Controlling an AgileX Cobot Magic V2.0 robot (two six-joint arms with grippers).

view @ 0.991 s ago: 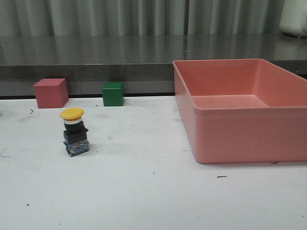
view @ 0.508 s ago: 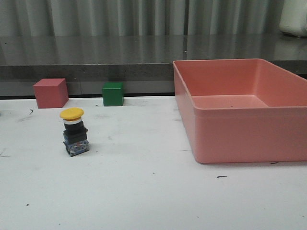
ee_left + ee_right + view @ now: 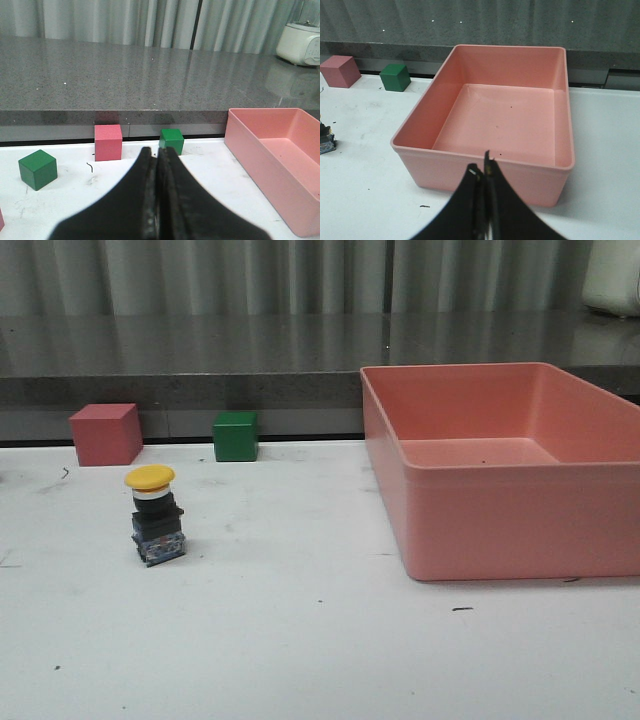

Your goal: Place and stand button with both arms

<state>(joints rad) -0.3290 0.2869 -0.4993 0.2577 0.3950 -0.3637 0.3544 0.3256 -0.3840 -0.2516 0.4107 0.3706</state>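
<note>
- Button (image 3: pixel 155 515) stands upright on the white worktop (image 3: pixel 300 640), left of centre in the front view, yellow cap up, touching nothing.
- Bare worktop lies all round it; pink cube (image 3: pixel 105 434) and green cube (image 3: pixel 235 436) sit well behind, along the worktop's back edge under a grey stone ledge (image 3: pixel 200 355).
- Pink bin (image 3: pixel 500 520) fills the right side, well apart from the button; its right wall is cut off by the frame edge.
- Button: domed glossy cap, black ribbed body, bluish block base. Cubes are matte with sharp edges. The bin is smooth plastic with a rolled rim and is empty. The worktop is scuffed with small dark marks.
- Left pincer (image 3: pixel 158 200): black fingers pressed together, nothing between them, hanging above the worktop. Its view shows a second green cube (image 3: pixel 37 169) off to one side.
- Right pincer (image 3: pixel 483 200): fingers closed to a thin seam, holding nothing, just outside the bin's near wall.
- In the right wrist view only the button's base (image 3: pixel 326 142) shows at the frame edge; the cap is cut off.
- Neither arm appears in the front view.
</note>
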